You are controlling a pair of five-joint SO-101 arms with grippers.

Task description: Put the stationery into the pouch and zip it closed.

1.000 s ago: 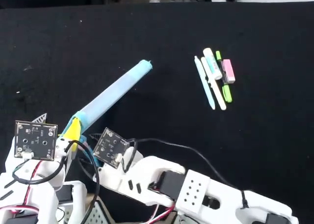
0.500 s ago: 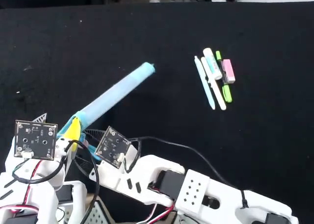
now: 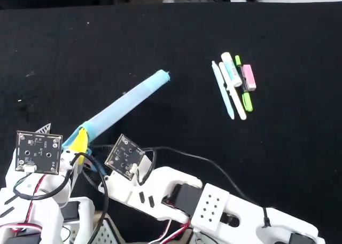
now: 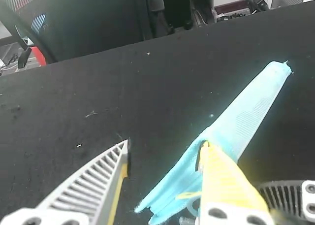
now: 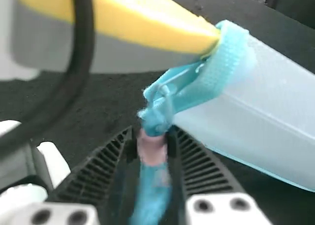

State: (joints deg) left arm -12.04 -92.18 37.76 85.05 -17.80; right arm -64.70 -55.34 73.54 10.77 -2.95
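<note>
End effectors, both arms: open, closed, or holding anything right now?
Left end effector: open, gripping nothing; the pouch end touches it.
Right end effector: closed on the zipper pull.

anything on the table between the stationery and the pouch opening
Nothing lies on the table between the stationery and the pouch. The opening itself is crowded, though: a finger of the left gripper sits at its mouth, and the right gripper is shut on the zip pull there.

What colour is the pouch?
The pouch is light blue; the high view shows it best.
</note>
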